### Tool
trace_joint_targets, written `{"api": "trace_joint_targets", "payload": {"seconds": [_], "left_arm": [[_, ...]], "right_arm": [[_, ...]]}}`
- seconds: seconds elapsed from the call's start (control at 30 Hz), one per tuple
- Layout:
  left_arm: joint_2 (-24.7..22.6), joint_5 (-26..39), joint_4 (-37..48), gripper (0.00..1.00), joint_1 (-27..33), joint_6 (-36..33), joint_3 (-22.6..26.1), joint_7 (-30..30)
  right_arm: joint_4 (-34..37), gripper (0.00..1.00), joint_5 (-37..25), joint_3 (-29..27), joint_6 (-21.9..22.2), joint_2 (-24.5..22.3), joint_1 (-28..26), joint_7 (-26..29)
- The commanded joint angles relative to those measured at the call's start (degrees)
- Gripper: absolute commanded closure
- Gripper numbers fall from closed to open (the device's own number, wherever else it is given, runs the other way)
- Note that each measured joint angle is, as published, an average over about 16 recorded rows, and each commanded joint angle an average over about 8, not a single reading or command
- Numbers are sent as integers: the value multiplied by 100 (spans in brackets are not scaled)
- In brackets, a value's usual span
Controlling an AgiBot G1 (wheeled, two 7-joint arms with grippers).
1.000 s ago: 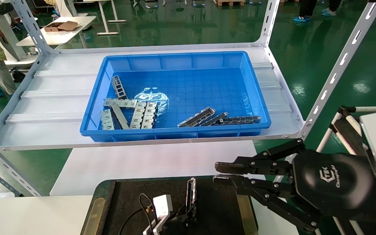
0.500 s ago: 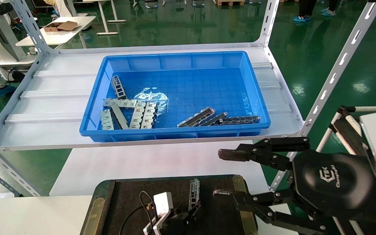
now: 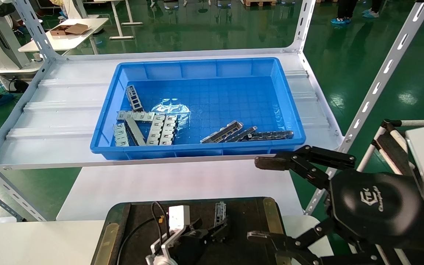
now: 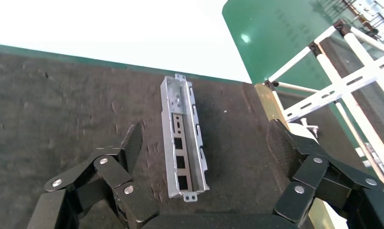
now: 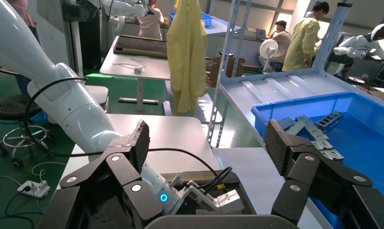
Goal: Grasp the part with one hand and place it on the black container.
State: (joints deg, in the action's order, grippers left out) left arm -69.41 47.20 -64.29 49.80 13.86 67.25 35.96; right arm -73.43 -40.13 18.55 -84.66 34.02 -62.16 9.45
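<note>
Left wrist view alone gives the close look: left gripper [image 4: 206, 145] spread wide, one finger [image 4: 132, 143] on either side of the part [image 4: 182, 143], touching neither. Lying flat on the tray [image 4: 61, 105], hollow side up, rectangular cut-outs in a row along the floor of the channel. From the head, only the far end of the part [image 3: 219, 211] visible above the left gripper [image 3: 208, 230]; rest hidden behind black fingers, beside a white block with cable. Blue light on the left arm [image 5: 162, 197] seen only from the right wrist, along with a hanging yellow coat [image 5: 186, 52] and people [image 5: 302, 40] in the hall behind.

Around, left to right in the head view: shelf [image 3: 61, 110] on a slotted frame; blue bin [image 3: 212, 70] on it, holding pale slotted plates [image 3: 149, 129] at the left and three darker bars [image 3: 234, 132] at the right; white table [image 3: 160, 180] below, between shelf and tray [image 3: 248, 217]. Brass strip [image 3: 269, 213] along the tray's right side, just beside the part. Right gripper [image 3: 263, 198] farther right, splayed wide apart, holding nothing, lower finger over the tray's right edge. Same wide gape from the right wrist [image 5: 206, 143].

Long axis straight away from the robot, toward the shelf; far end close to the tray's far edge, right of middle.
</note>
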Motion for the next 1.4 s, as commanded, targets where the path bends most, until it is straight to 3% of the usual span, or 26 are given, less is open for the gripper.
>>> {"api": "trace_joint_targets", "payload": {"seconds": [0.03,0.63,0.9,1.4], "left_arm": [[100,77,-34,0,19,-145,-54,41],[1157,676,-888,0,-121,-2005,-640,-384],[1677,711,-1185,0,-306,-2966,-1219,-1105],[2391,-105,-1152,0,-798,-4969,-2385,-2638]], "right_arm": [[0,0,0,0,0,0,0,0],[0,0,2,4,2,-1,-1,-2],[0,0,3,5,2,-2,-1,-3],[0,0,5,8,3,-3,-2,-4]]}}
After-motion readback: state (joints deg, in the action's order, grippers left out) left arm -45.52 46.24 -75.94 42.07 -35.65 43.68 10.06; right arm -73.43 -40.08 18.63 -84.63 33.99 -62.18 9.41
